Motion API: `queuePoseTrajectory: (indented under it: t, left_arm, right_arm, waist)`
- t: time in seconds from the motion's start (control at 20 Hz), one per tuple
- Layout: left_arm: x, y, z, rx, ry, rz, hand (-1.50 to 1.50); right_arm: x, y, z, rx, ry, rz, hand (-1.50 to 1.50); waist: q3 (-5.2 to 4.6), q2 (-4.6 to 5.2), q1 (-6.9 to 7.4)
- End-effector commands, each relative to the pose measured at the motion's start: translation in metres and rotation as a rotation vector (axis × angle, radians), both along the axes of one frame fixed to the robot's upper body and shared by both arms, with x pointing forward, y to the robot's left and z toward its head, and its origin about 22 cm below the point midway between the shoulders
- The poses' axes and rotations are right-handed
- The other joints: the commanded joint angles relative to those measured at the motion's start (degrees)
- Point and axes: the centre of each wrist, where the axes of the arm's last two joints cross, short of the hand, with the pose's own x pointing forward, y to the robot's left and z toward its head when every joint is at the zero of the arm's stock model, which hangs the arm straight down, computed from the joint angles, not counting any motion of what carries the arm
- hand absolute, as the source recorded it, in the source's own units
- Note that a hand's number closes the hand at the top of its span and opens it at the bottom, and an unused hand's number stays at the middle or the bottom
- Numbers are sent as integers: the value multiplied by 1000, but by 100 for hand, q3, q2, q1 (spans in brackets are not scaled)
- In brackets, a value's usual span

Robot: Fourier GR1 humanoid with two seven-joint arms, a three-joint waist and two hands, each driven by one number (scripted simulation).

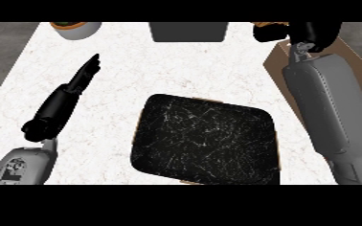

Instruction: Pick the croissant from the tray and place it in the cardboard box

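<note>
Centrally, toward the near edge of the white marble counter top (176, 67): black marbled rectangular tray (205, 141), nothing visible on it. Right edge: brown cardboard box (279, 64), largely covered by the grey right forearm (322, 105). Right hand (311, 32): black, above the box's far end, fingers curled; a small brown-orange sliver beside it at the far right corner may be the croissant, which cannot be told for certain. Left hand (78, 84): near the left edge, fingers straight, holding nothing. Far edge: grey pot (76, 29) at the left corner, dark grey container (188, 31) at the middle.
</note>
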Motion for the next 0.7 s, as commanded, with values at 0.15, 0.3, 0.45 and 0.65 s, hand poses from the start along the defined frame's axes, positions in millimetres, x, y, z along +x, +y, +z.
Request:
queuePoseTrajectory:
  t: [0.15, 0.3, 0.45, 0.65]
  left_arm:
    - [8, 6, 7, 2, -11, -11, 0]
    - [-4, -3, -1, 1, 4, -5, 0]
    - [-2, -3, 13, -4, 3, -1, 0]
    - [4, -14, 12, 3, -22, 13, 0]
  right_arm:
    - [7, -79, 5, 28, 3, -141, 150]
    - [-4, -126, 4, -41, 134, -156, 150]
    - [-4, -151, -21, 28, 295, -167, 150]
    - [-11, -182, -30, 101, 491, -125, 150]
  waist:
    - [1, 26, 45]
    - [1, 6, 8]
    - [5, 11, 58]
    - [4, 7, 14]
